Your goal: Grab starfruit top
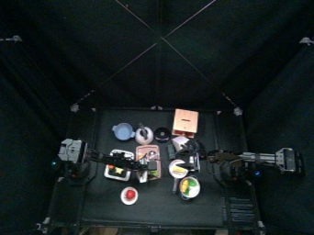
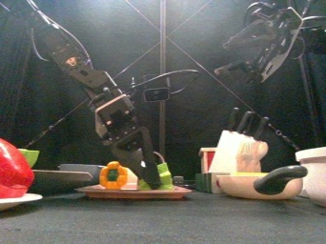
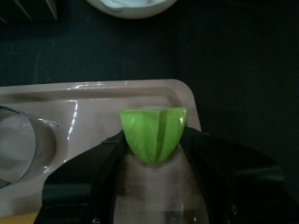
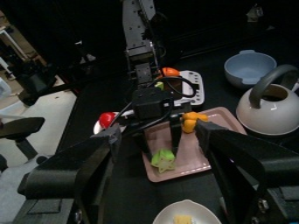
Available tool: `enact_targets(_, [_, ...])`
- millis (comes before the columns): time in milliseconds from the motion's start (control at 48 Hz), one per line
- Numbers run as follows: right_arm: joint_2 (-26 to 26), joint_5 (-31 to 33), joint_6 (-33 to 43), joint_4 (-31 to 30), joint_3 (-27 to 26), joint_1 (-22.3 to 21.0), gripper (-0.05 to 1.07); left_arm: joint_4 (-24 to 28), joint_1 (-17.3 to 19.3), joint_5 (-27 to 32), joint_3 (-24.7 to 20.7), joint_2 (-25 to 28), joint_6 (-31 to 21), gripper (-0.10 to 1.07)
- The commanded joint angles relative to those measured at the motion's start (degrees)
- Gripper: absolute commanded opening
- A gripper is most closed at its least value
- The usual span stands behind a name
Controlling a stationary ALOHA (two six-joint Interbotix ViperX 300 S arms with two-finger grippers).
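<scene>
I have the small black table (image 1: 157, 213) in front of me, and on its left half the pink rectangular plastic tray (image 3: 117, 96). My left gripper (image 3: 155, 166) is down over that tray's right end, jaws spread wide. The tiny yellow-green ribbed starfruit piece (image 3: 155, 133) lies on its side on the tray directly between them, so each jaw flanks one side. I judge a straight squeeze is all the grab needs. My right gripper (image 4: 152, 166) hangs high on the right, well apart, jaws also spread with nothing between them.
</scene>
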Motion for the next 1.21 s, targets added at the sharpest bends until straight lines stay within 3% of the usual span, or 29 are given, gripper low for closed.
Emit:
enact_targets(0, [-0.2,-0.4,-0.1,0.2,-1.5,-0.3,0.98,0.1,0.1,-0.6,-1.2,-0.8,0.0,0.86])
enact_targets(479, [-0.2,-0.4,-0.1,0.1,-1.4,-0.3,0.98,0.1,0.1,-0.6,-1.2,-0.6,0.0,0.85])
enact_targets(854, [-0.2,-0.4,0.0,0.2,-1.4,-0.3,0.98,0.1,0.1,-0.6,-1.2,-0.8,-0.2,0.58])
enact_targets(1188, [-0.2,-0.4,0.0,0.2,-1.4,-0.3,0.98,-0.2,0.1,0.4,-1.1,-2.2,-0.3,0.60])
